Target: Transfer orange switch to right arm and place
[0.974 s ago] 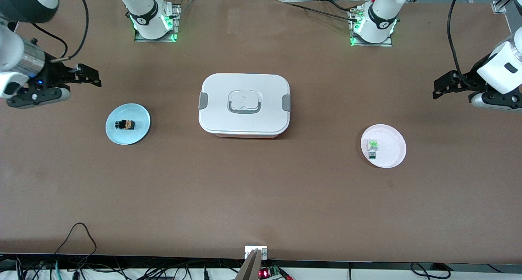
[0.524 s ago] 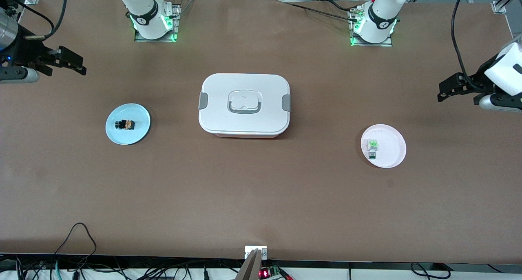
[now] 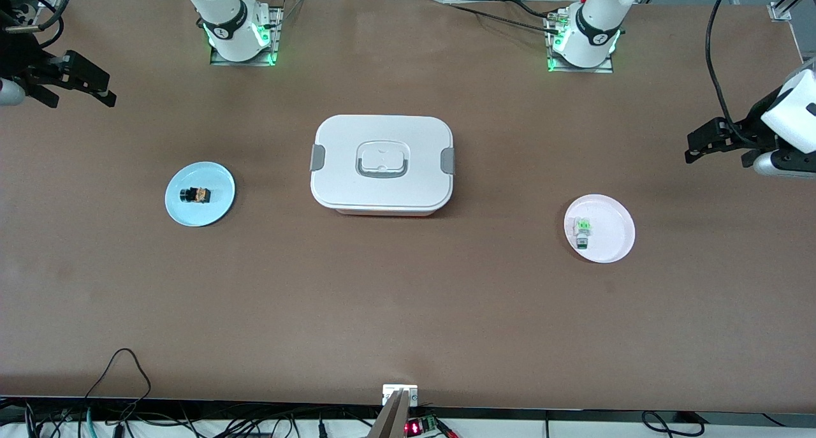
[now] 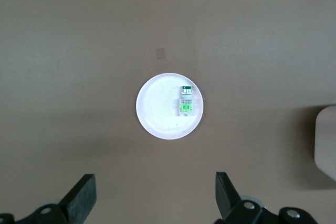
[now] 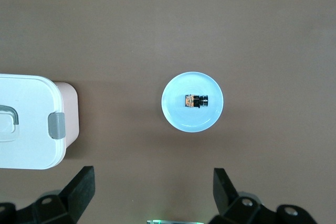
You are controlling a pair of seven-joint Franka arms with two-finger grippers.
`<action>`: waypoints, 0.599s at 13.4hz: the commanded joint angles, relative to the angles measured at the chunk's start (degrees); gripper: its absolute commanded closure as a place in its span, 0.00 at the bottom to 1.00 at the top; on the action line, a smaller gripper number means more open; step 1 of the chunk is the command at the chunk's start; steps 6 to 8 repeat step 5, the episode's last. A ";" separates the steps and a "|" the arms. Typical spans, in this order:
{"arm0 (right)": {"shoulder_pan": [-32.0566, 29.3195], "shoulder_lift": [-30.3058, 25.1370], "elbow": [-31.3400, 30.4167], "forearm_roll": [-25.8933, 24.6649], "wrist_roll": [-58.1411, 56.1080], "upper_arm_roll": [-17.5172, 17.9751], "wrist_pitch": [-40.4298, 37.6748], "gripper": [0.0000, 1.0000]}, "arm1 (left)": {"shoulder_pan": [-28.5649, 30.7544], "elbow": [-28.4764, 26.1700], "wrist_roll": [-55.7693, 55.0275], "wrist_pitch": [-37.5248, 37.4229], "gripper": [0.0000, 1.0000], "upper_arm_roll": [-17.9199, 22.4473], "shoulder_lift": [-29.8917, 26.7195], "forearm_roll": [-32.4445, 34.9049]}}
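Right hand (image 3: 95, 87) hangs open over table edge (image 3: 13, 189), left hand (image 3: 701, 146) likewise.

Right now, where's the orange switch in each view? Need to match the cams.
Front view: the orange switch lies on the blue plate, toward the right arm's end of the table.
Left wrist view: not in it; that one shows the white-and-green component on the white plate.
Right wrist view: the switch lies mid-plate.
Shared landmark: the white lidded box, whose edge shows in both wrist views.
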 commanded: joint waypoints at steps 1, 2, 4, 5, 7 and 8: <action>0.21 1.22 1.64 -3.17 1.12 0.19 2.24 0.00 | 0.02 0.81 -3.35 -1.00 0.00 -0.57 -0.08 0.37; 0.12 1.40 1.81 -3.71 1.29 0.19 2.86 0.00 | 0.02 0.80 -4.14 -1.00 0.00 -0.65 -0.08 0.37; -0.05 2.63 2.34 -3.45 1.21 -0.07 2.78 0.00 | -0.42 0.80 -7.38 -1.87 0.00 -1.09 -0.17 0.37; 0.03 2.63 2.43 -3.45 1.21 0.02 2.78 0.00 | -0.24 0.80 -7.92 -2.14 0.00 -1.44 -0.26 0.37; 0.03 2.63 2.43 -3.45 1.21 0.02 2.78 0.00 | -0.24 0.80 -7.92 -2.14 0.00 -1.44 -0.26 0.37; 0.03 2.63 2.43 -3.45 1.21 0.02 2.78 0.00 | -0.24 0.80 -7.92 -2.14 0.00 -1.44 -0.26 0.37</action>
